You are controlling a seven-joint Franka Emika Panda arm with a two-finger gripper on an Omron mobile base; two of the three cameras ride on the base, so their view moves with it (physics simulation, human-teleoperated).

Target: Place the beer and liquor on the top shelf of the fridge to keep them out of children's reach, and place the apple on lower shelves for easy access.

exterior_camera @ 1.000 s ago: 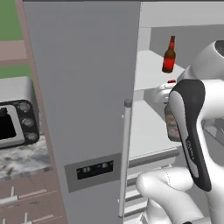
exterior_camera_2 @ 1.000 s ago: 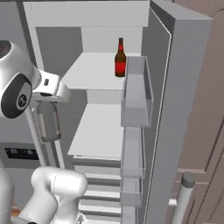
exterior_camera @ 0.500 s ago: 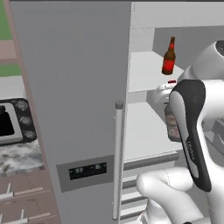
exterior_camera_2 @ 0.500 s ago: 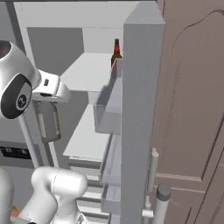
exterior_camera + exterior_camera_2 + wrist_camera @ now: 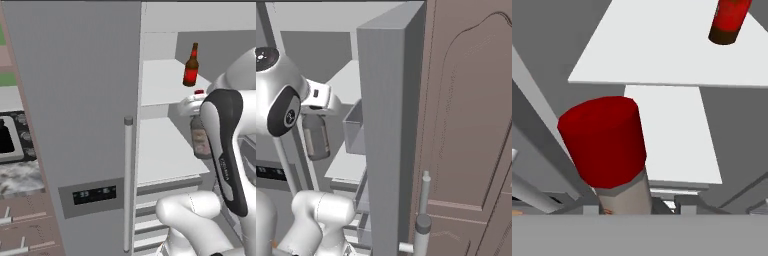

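We see the tall grey fridge [image 5: 85, 100] with its long vertical bar handle [image 5: 128, 185] and a dark display panel [image 5: 95, 193] low on the door, and white shelves inside. On the highest flat white shelf board, the top shelf [image 5: 160, 82], stands the beer, a small dark brown bottle with a slim neck and a red label [image 5: 191, 66], upright and toward the back right; in the hand view its red-labelled base [image 5: 728, 17] sits on the same white board [image 5: 662, 50]. Our white arm's two-finger gripper [image 5: 196, 104] is pinched on the neck of the liquor, a wider grey glass-like bottle with rounded shoulders, a red cap and a pale label [image 5: 200, 137], which hangs upright beneath the hand, in front of the shelves and off any board. Its red cap [image 5: 604, 142] looms large in the hand view, just below the edge of the top shelf, with a lower white shelf [image 5: 672, 135] behind it. From the right base view the grey bottle [image 5: 316, 140] hangs under the white hand [image 5: 318, 100], beside the open grey door's edge [image 5: 383, 135] and its grey door bin [image 5: 353, 132]. We cannot make out the apple. A dark microwave front [image 5: 7, 137] sits left of the fridge over a marbled counter [image 5: 20, 175].
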